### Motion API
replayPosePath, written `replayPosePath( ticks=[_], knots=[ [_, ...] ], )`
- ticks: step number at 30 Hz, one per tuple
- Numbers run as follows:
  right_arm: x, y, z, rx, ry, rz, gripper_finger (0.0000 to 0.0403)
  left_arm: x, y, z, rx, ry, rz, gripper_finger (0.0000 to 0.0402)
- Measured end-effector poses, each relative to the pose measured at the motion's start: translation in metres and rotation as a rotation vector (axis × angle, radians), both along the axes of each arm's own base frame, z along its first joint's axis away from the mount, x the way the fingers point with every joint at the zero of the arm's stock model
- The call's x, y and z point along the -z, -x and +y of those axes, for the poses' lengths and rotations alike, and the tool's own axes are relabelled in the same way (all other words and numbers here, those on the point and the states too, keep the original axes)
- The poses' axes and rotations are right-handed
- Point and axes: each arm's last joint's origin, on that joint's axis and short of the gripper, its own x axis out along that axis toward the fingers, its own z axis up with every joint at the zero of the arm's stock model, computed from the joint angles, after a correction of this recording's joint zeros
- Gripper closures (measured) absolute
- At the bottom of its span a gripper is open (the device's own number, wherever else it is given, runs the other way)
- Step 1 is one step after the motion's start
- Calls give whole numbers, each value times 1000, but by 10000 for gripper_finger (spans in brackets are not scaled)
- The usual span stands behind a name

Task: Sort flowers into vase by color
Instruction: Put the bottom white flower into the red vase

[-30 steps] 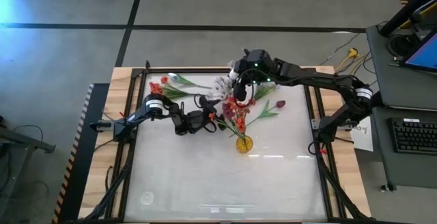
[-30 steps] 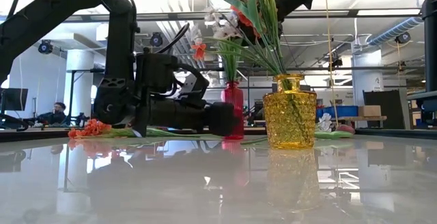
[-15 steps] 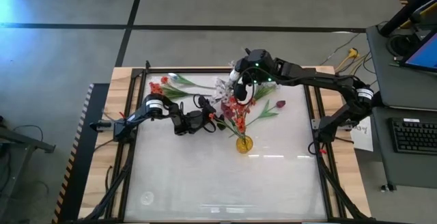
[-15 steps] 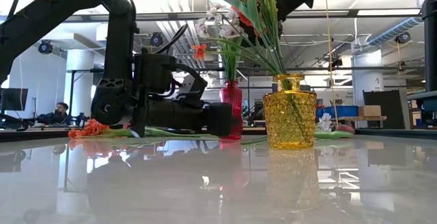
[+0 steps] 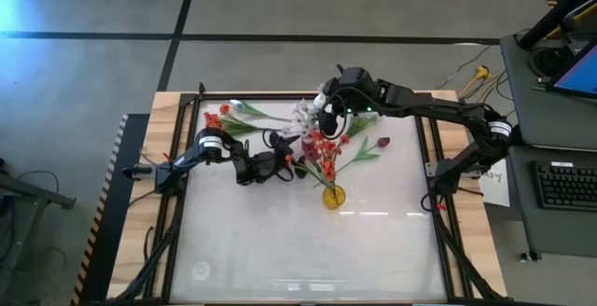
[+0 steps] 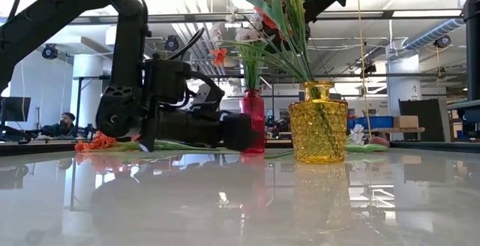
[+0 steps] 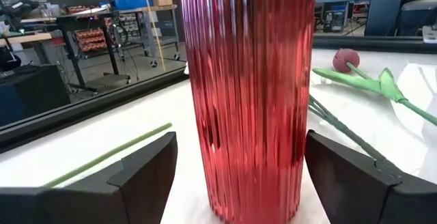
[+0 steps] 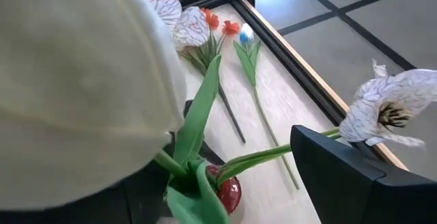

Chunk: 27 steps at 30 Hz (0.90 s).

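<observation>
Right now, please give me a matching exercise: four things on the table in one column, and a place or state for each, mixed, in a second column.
Things:
1. red vase
2. yellow vase
3. dark red tulip
4. left hand

Places or states:
A. lies flat on the table, right of the vases
B. stands between two open fingers
C. holds red-orange flowers
D. low, open, around a vase

Pairs: 1-B, 2-C, 3-A, 4-D
</observation>
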Motion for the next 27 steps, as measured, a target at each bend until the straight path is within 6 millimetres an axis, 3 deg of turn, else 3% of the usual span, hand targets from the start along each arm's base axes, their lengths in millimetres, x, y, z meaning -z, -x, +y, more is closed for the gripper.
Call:
replayPosePath(
  ticks=[6,12,19,27],
  knots=[
    [2,3,1,8,-28,41,124,0,4,-4,10,5,9,109],
    [-10,9,2,29,-59,119,128,-1,5,-9,25,5,11,109],
    [-16,8,2,48,-79,93,127,-4,3,-12,34,-4,6,109],
    [-1,-7,8,11,-72,93,126,-38,-2,-20,62,-99,-33,109]
  ],
)
